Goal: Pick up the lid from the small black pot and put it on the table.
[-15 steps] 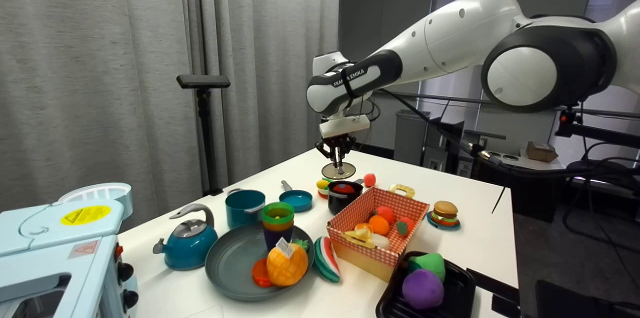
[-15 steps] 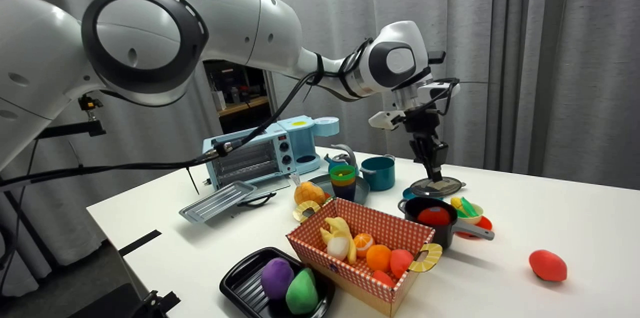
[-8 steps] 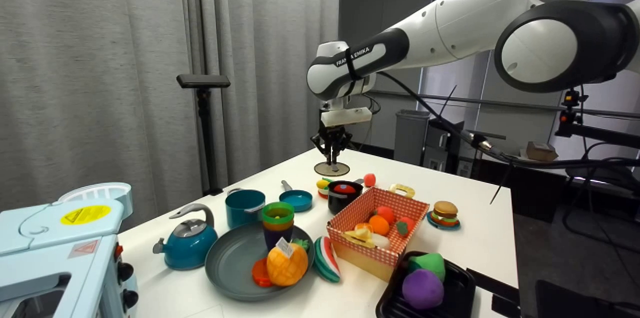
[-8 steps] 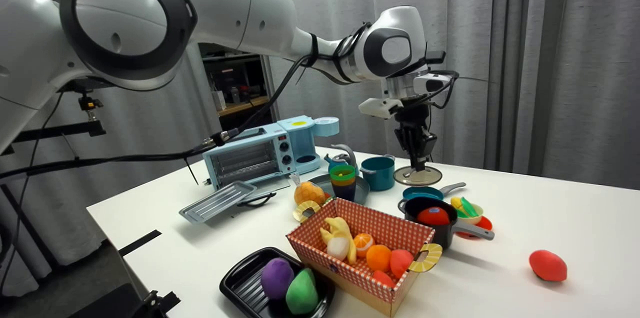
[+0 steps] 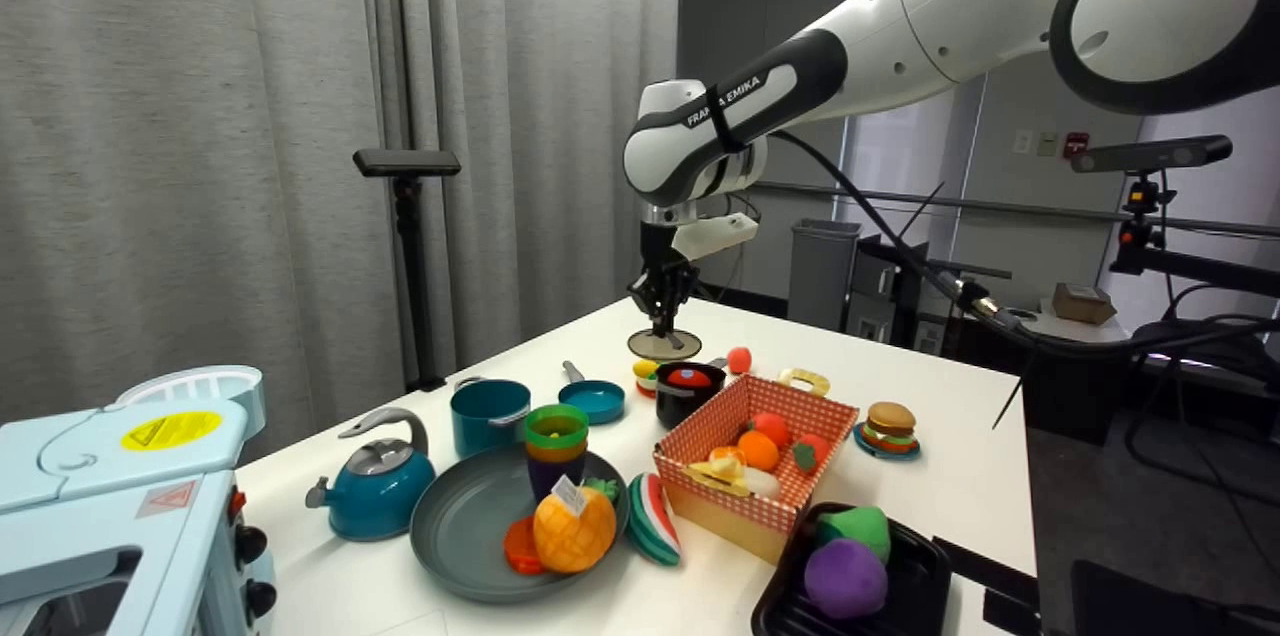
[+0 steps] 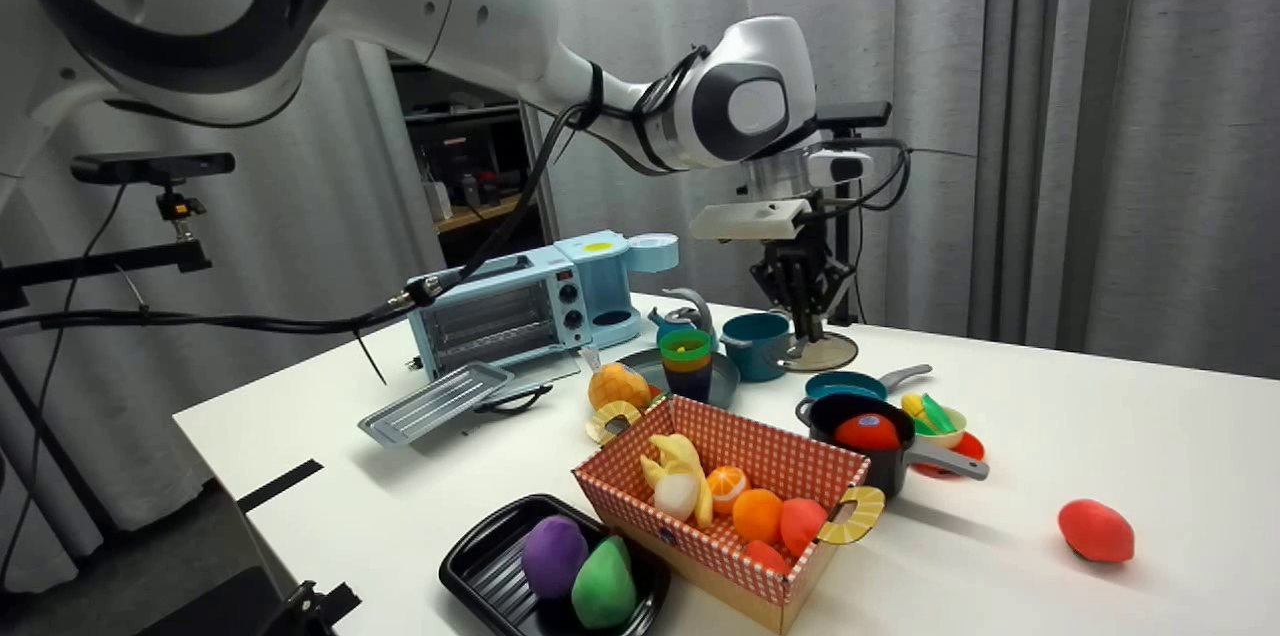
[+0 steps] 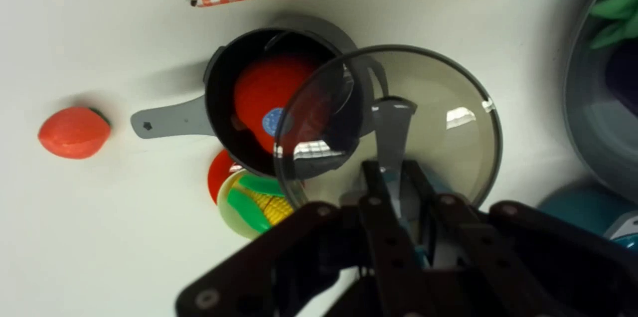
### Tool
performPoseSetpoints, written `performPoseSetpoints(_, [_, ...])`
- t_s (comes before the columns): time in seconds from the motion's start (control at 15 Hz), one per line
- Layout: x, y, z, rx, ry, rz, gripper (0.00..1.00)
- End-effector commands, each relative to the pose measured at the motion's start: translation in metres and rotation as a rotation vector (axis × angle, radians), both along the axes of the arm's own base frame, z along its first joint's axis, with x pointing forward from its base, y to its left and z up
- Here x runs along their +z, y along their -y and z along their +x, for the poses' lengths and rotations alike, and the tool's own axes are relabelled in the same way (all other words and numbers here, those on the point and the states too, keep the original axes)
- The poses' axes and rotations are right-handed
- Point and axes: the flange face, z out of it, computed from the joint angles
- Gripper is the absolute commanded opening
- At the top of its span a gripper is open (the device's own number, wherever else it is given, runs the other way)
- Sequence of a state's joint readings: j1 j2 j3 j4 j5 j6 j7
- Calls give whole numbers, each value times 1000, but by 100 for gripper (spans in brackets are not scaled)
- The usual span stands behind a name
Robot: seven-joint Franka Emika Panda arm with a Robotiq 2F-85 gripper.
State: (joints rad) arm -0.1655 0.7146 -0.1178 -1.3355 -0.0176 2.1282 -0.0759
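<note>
In both exterior views, my gripper (image 5: 663, 329) holds the see-through lid (image 5: 652, 347) above the white table (image 5: 965, 471), off the small black pot (image 5: 680, 406). In the wrist view, my fingers (image 7: 373, 185) pinch the lid's grey handle (image 7: 392, 127); the pot, a red toy (image 7: 259, 95) inside, shows partly through the glass.

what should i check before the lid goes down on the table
1. Lid held: ok, its handle sits in the gripper.
2. Small black pot uncovered: ok, the red toy inside shows.
3. Lid apart from the pot: ok in both exterior views.
4. Lid over bare table: cannot tell; it overlaps the pot in the wrist view.
5. Lid on the table: not ok, it hangs from the gripper.
6. Height left to descend: cannot tell.
</note>
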Motion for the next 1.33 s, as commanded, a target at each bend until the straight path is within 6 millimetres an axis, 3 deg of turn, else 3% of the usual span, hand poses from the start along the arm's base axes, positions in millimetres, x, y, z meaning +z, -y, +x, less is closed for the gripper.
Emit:
performPoseSetpoints(0.0, [-15, -34, -22, 187, -9, -16, 4])
performPoseSetpoints(0.4, [-39, -74, -44, 338, -42, 18, 4])
performPoseSetpoints(0.73, [-42, -82, -56, 343, -33, 28, 4])
performPoseSetpoints(1.07, [-43, -84, -67, 269, -20, 24, 4])
performPoseSetpoints(1.13, [-50, -57, -53, 256, -29, 11, 4])
performPoseSetpoints(1.2, [-49, -38, -59, 223, -35, 22, 4])
performPoseSetpoints(1.27, [-48, -41, -53, 205, -33, 19, 4])
